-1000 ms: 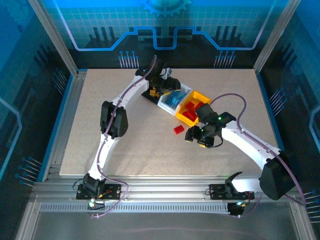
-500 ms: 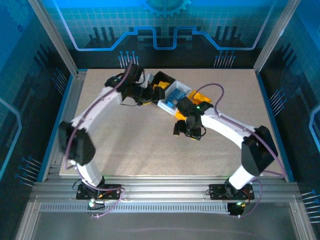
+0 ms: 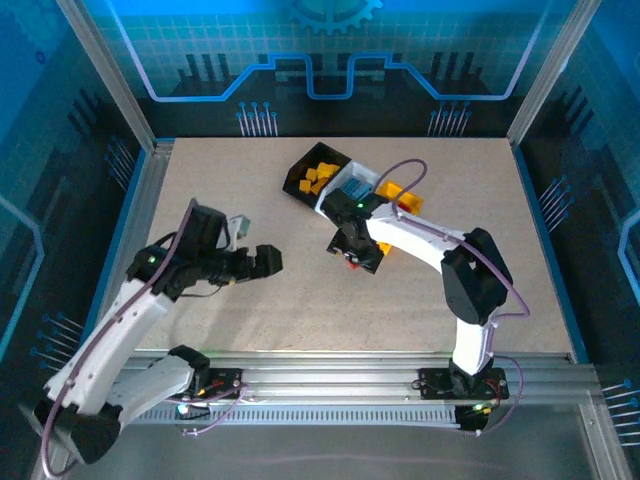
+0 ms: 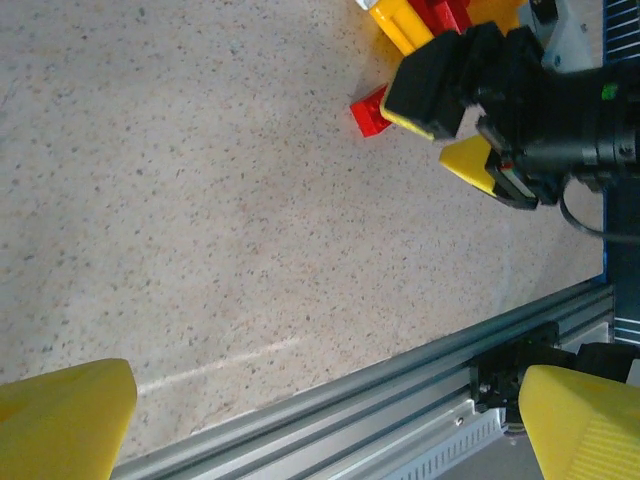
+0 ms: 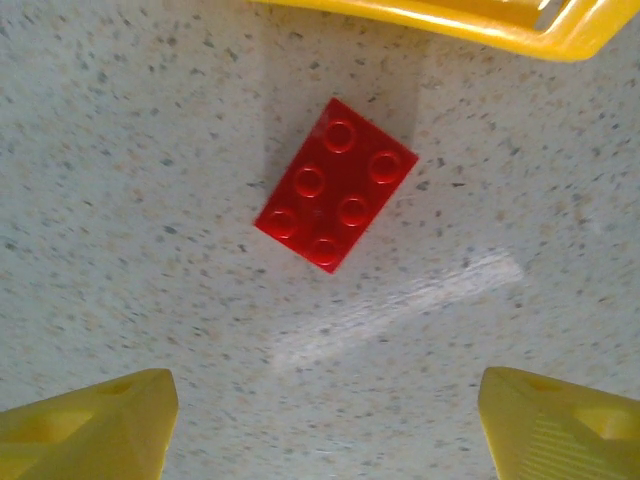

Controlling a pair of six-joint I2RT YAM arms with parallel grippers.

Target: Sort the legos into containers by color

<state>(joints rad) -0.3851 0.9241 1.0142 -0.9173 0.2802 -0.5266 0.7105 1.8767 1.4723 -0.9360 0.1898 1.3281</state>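
Likely light, stiff and slick, the red brick (image 5: 335,185) wants pinching across its sides; right tool (image 5: 325,430) hangs spread, empty.

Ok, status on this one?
Left gripper open, empty. Right gripper open above red brick lying loose beside yellow bin. Nothing blocking it.

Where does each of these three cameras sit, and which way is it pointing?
Top external: fixed above and behind the arms, looking down on the table; both arms, left hand and right hand show.
Left wrist: on the left arm, looking down at the table toward the right hand; its own yellow fingertips at the bottom corners.
Right wrist: on the right arm, looking straight down at a red brick; its own yellow fingertips at the bottom corners.
Shared: both wrist views show the red brick near the yellow bin.
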